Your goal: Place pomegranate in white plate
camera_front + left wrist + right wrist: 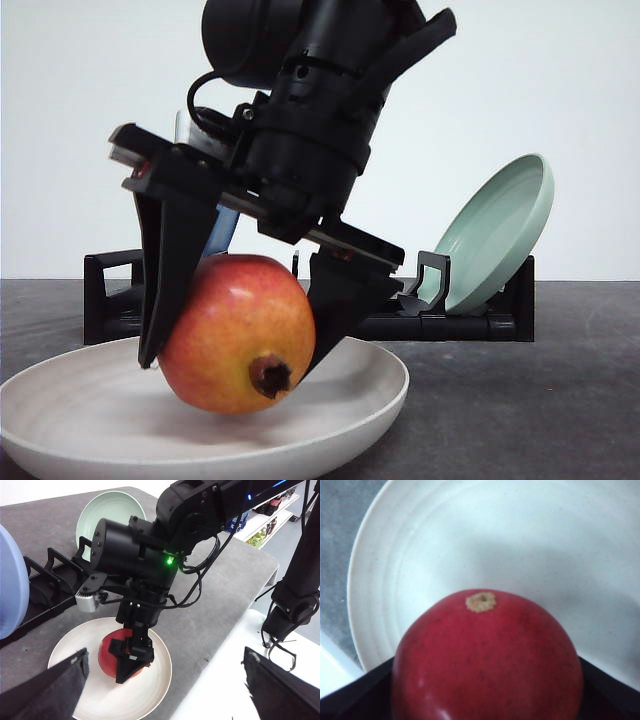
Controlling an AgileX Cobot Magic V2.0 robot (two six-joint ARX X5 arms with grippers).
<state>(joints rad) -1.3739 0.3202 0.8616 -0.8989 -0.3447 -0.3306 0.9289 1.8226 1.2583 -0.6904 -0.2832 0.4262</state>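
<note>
Now we see the right gripper point(235, 335) clamped on the pomegranate point(238, 335), one finger on each flank, holding it over the white plate point(60, 400); whether fruit touches plate, we cannot tell.

No legible text, label, brand, number or sign appears on any surface in these views. The pomegranate point(237, 333) and the white plate point(70, 425) carry no printing or sticker. The black housing of the right gripper point(235, 335) bears no readable marking; a small lit green indicator point(170, 560) on the arm is a plain light, not a character. The pale green plate point(497, 230) and the black rack point(470, 322) are unmarked. Packaged goods on the shelf point(267, 517) in the background of the left wrist view are too small and blurred for any lettering to be read.
</note>
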